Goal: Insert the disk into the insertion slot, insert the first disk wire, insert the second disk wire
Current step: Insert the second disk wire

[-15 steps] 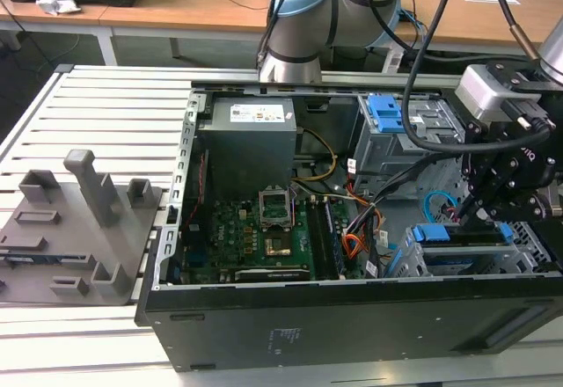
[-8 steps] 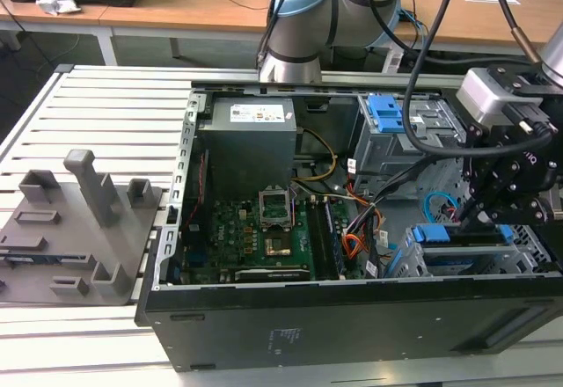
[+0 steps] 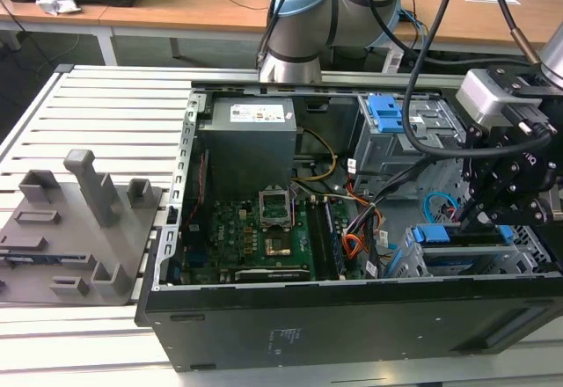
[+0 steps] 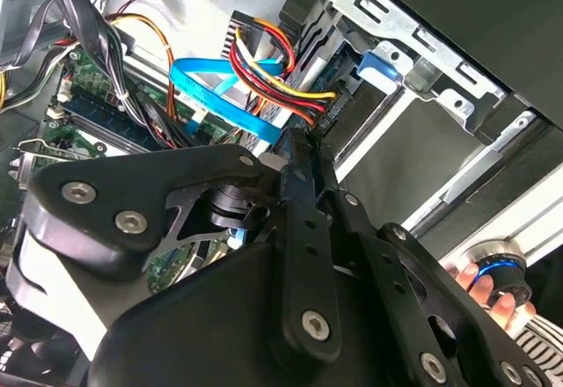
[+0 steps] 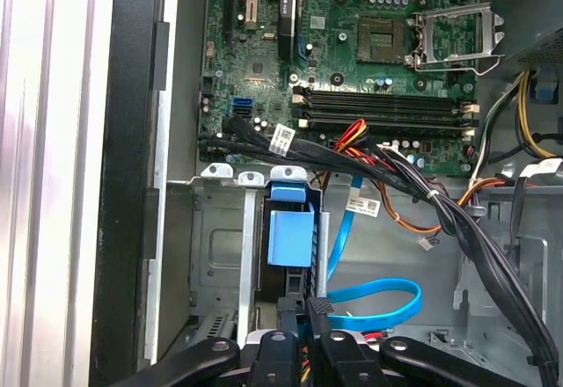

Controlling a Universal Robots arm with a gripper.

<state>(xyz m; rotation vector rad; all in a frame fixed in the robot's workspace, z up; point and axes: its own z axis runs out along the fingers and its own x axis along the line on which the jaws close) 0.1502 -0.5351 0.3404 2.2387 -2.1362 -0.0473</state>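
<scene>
**Claw down at the drive cage, among the disk cables**

While the gripper [image 3: 482, 215] hangs low over the insertion slot [image 3: 457, 259] in the exterior view, the disk [image 5: 291, 237] already sits inside that cage, its blue caddy showing between the grey sheet-metal walls in the first wrist view. So the 1st of the 3 steps looks done, and the work now appears to be at the cabling.

In the second wrist view the fingers [image 4: 299, 171] are drawn close together, with the tips reaching the plug end of the orange-red-black wire bundle [image 4: 264, 75] just beside the cage. They seem to be pinching something slim there, but the linkage hides the contact, so I cannot tell what, if anything, is held. The low, steep approach makes sense: the connectors lie at the back edge of the disk, deep in the case, so the claw has to come down between the cables.

The second disk wire [image 5: 378, 303], thin and light blue, curls in a loop right next to the slot, close under the fingers. A thick black cable bundle [image 5: 440, 207] crosses above the cage from the motherboard [image 5: 352, 62] side and crowds the approach. The taller cage with the blue latch [image 3: 387, 119] stands beyond the slot, further into the case.
</scene>
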